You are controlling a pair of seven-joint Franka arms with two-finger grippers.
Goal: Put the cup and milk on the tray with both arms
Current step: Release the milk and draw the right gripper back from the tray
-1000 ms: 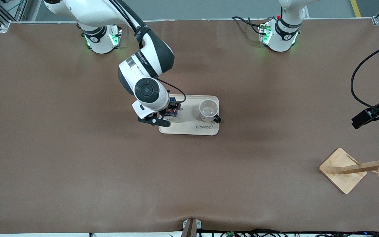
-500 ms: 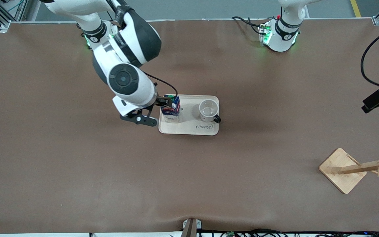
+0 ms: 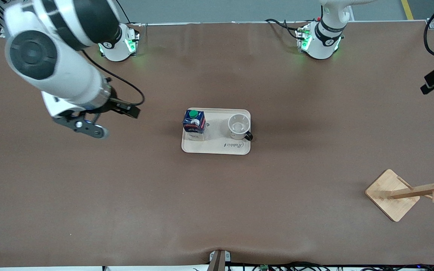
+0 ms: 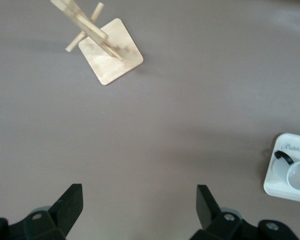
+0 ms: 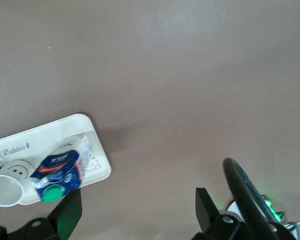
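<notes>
Both pincers wide apart, holding nothing; milk and cup on tray.

Right pincer (image 3: 124,109) is up over bare worktop (image 3: 89,188) toward the right arm's end, fingers (image 5: 65,215) spread wide. Left pincer (image 4: 140,212) is also wide, empty, high over the worktop at the left arm's end. Milk (image 3: 194,122) stands upright on tray (image 3: 217,148), green cap up, blue with red label. Cup (image 3: 239,126) sits beside it on the tray, white, upright, black handle. Wooden rack (image 3: 405,194) lies well apart, nearer the front camera.
</notes>
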